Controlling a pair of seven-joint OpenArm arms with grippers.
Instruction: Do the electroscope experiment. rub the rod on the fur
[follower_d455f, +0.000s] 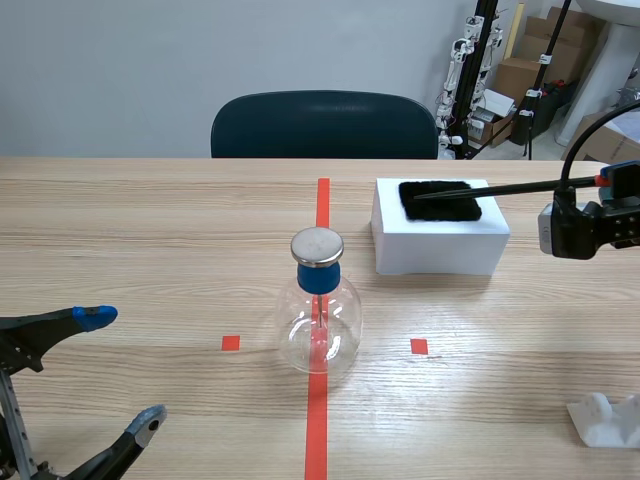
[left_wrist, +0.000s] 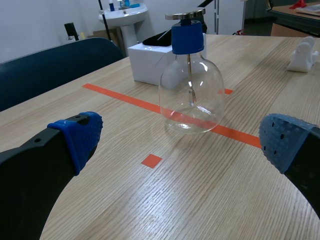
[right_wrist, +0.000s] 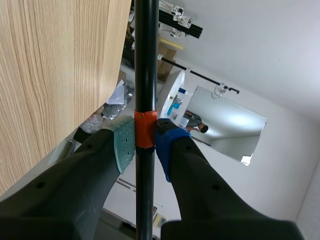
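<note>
Now, note the right gripper (right_wrist: 145, 142) closed on the rod (follower_d455f: 510, 187), its pads (right_wrist: 125, 145) pinching the orange-red tape band (right_wrist: 145, 129). The thin black shaft reaches level across to the fur (follower_d455f: 440, 203), a black patch atop the white block (follower_d455f: 440, 255) on the right half of the table (follower_d455f: 150, 230), beyond the electroscope (follower_d455f: 320, 325). Judging from the scene view, take the tip as lying on or just over the fur; cannot tell contact for certain. Note also the left gripper (follower_d455f: 122, 370) spread wide and holding nothing, low at the near left, well apart from the electroscope on the centre tape line.

For a good rub, press the tip end lightly into the pile, then draw back and forth along the rod's own length, staying within the patch. Avoid sideways sweeps, likely to slip off the fur or nudge the block. Grip firmly at the band to stop any twisting or sliding between the pads. Avoid touching the rubbed end to table, block or arm afterwards, probably bleeding off the charge. Leave the left arm parked clear of the flask.
</note>
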